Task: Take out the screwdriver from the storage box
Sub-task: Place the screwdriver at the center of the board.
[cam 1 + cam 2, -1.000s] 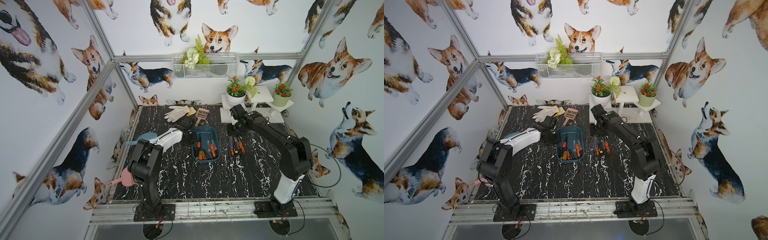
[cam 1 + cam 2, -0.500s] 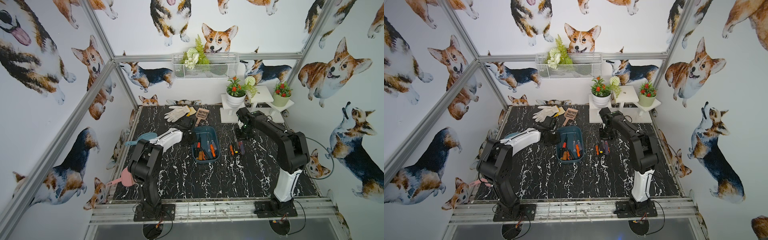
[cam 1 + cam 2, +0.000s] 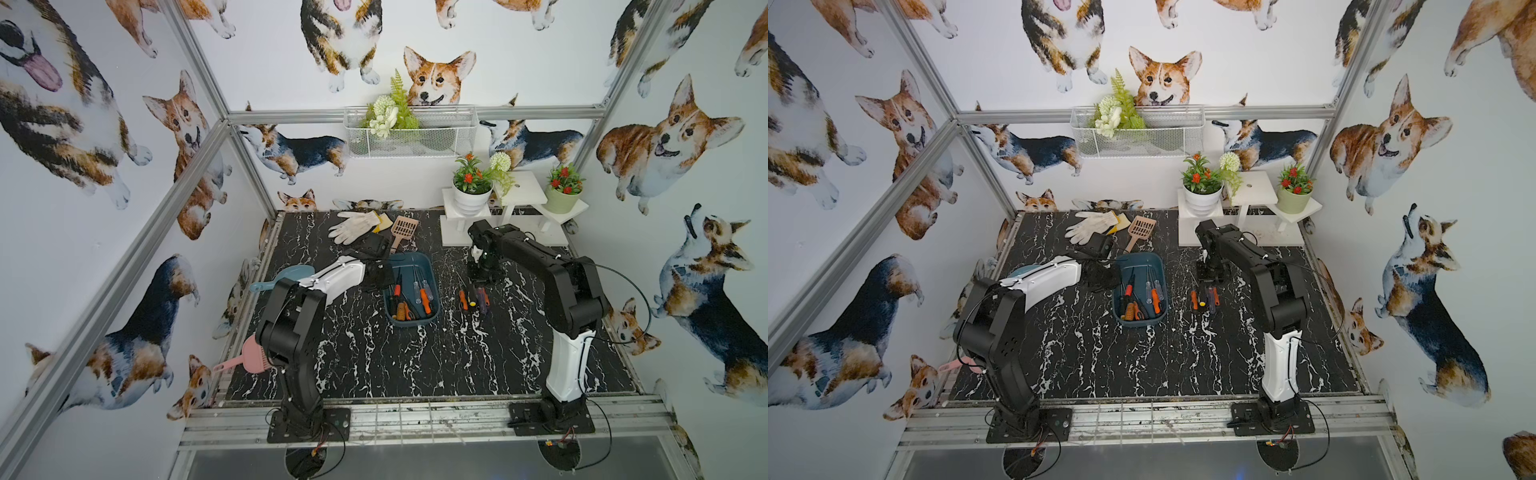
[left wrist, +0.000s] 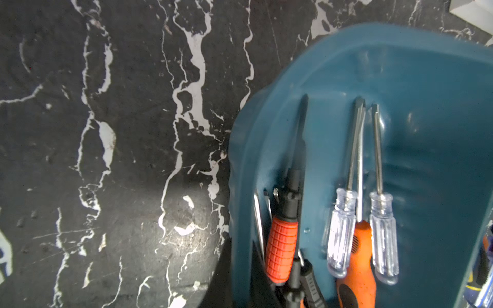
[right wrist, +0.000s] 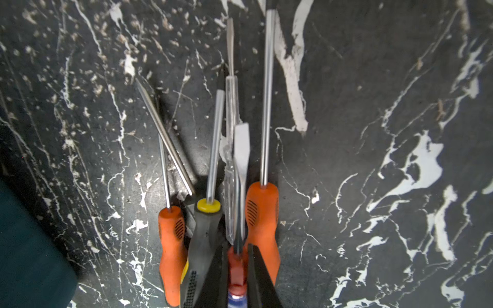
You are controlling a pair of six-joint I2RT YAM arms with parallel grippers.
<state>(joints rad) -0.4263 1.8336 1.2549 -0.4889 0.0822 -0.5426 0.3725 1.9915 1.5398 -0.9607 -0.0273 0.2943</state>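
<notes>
Teal plastic formed the box (image 3: 409, 261) at the middle of the black marble table (image 3: 395, 365). It held loose screwdrivers. The left wrist view showed two clear-handled ones (image 4: 341, 237), a smooth orange one (image 4: 357, 269) between them and one with a ribbed orange grip (image 4: 281, 248). Thin shafts and a black handle were cut off at the edge, so the full count stayed unclear.

Just beside the box lay a second bunch (image 3: 472, 297) on the table: two orange handles, one black-and-yellow, one clear tester, and a stray shaft whose handle was hidden.

The right pincer (image 5: 237, 256) was pinching a flat-bladed screwdriver (image 5: 241, 149) by its red-and-blue handle over that bunch; whether it touched the table could not be told. The left pincer (image 4: 240, 288) was pressed together on the box's side wall.

A white wire basket (image 3: 411, 137) on the back wall held fake flowers, and two pots – white (image 3: 471, 201) and green (image 3: 562, 203) – each held a plant. A white glove (image 3: 353, 224) and three scoops – blue (image 3: 291, 274), pink (image 3: 249, 357), tan (image 3: 404, 227) – lay near the edges, the first two partly behind the left arm.
</notes>
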